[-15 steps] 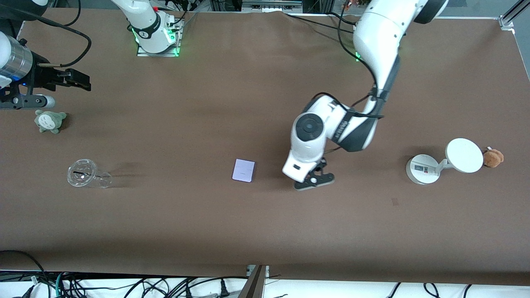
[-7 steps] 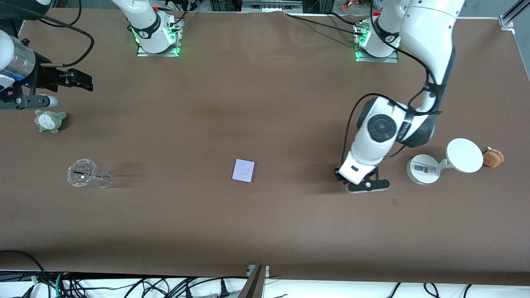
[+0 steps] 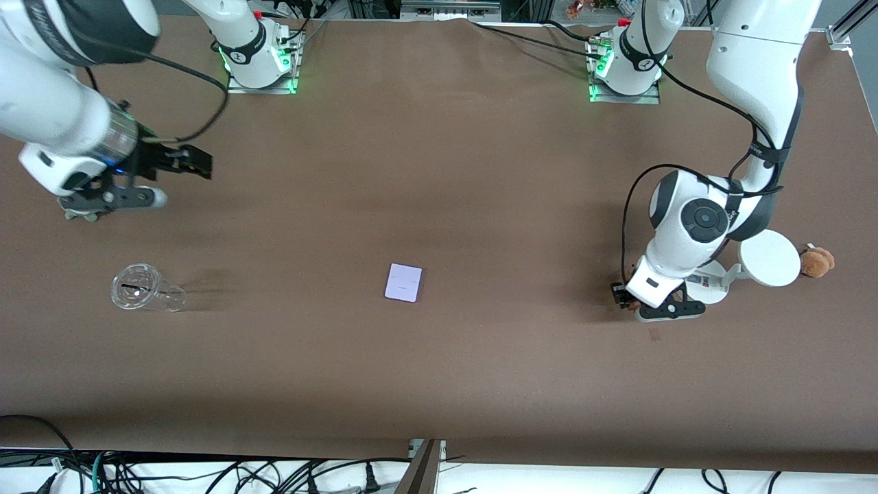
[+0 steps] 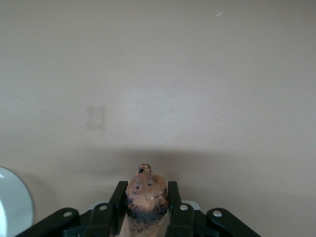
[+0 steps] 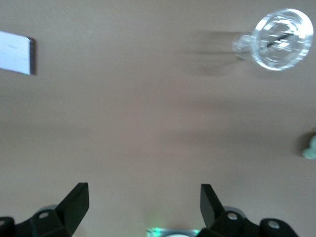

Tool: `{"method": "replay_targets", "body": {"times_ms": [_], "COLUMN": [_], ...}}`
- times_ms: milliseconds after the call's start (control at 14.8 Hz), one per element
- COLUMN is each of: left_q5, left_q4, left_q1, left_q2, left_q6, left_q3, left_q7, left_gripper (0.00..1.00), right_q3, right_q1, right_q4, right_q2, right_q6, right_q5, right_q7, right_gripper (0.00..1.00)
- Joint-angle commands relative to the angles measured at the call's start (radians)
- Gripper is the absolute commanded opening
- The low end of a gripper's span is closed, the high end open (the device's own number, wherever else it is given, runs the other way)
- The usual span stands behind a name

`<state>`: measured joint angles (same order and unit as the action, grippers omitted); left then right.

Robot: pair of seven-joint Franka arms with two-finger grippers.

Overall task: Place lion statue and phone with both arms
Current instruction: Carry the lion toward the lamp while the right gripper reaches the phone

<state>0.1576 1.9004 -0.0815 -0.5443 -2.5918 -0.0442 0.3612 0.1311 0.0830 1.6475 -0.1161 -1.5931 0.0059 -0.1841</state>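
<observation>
The lion statue (image 4: 145,197) is a small orange-brown figurine with a dark mane, clamped between the black fingers of my left gripper (image 4: 145,190). In the front view the left gripper (image 3: 625,296) hangs low over the table beside the white stand, with the lion (image 3: 631,296) only a dark speck in it. The phone (image 3: 404,282) is a flat pale lavender rectangle lying mid-table, and it also shows in the right wrist view (image 5: 15,52). My right gripper (image 3: 195,163) is open and empty, up over the right arm's end of the table, its fingers (image 5: 74,202) spread wide.
A white round-based stand with a disc (image 3: 768,257) and a brown plush toy (image 3: 817,261) sit at the left arm's end. A clear plastic cup (image 3: 140,289) stands upright at the right arm's end. A grey-green plush (image 3: 77,214) is mostly hidden under the right hand.
The left arm has carried the lion from beside the phone toward the left arm's end, up to the white stand. The right arm has swung inward, covering the grey-green plush.
</observation>
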Motion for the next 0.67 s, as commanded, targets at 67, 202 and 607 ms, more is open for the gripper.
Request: {"method": "replay_targets", "body": {"times_ms": [67,202,607], "left_q5": [0.022,0.014,-0.044], "left_q4": [0.023,0.022,0.009], "left_q1": [0.04,0.052,0.034], "left_q2": [0.015,0.009,-0.025], "left_q6": [-0.017,-0.019,-0.019], "left_q3": [-0.02,-0.025,-0.029], "left_q7": [-0.028,-0.028,-0.015], "left_gripper": [0.0,0.0,0.0], "right_q3": [-0.005,-0.005,-0.005], "right_q1": [0.099,0.167,0.28], "right_q4": [-0.014,-0.014,-0.028], "right_q2": [-0.085,-0.167,-0.356], "right_q6": [-0.111,-0.241,-0.436], "right_q5": [0.02,0.019,0.006], "right_q7": [-0.144,-0.237,-0.388], "right_gripper": [1.0,1.0,1.0]}}
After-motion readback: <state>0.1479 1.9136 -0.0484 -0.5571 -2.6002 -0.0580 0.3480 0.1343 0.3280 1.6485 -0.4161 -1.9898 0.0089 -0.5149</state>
